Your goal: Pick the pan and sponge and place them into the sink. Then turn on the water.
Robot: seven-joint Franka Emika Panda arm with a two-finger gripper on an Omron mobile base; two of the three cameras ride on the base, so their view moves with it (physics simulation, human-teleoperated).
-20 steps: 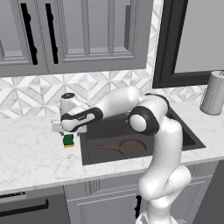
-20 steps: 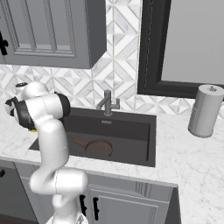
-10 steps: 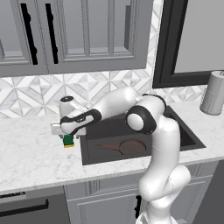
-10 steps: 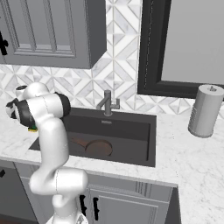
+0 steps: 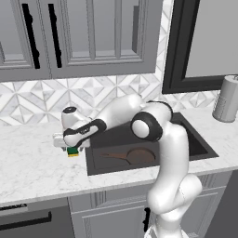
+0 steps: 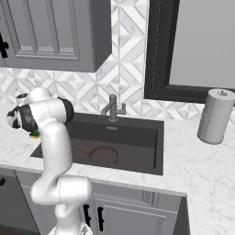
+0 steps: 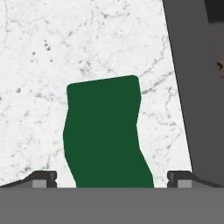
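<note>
One item of the two is already in place: the pan (image 5: 135,156) lies in the sink (image 5: 197,142), while the sponge (image 7: 106,133) sits on the white marble table (image 5: 32,162), just beside the basin's left rim. The gripper (image 5: 70,145) hangs directly over it with its jaws wide apart, one fingertip on each side of the green pad. To do this well, I judge the hand should go straight down, staying centred, and close only once the tips flank the sponge low, since soft foam can squirm out. The sink edge close by leaves little room on that side. A faucet (image 6: 112,108) stands behind the basin, and a grey canister (image 6: 215,116) well off to the right; neither seems in the way.
</note>
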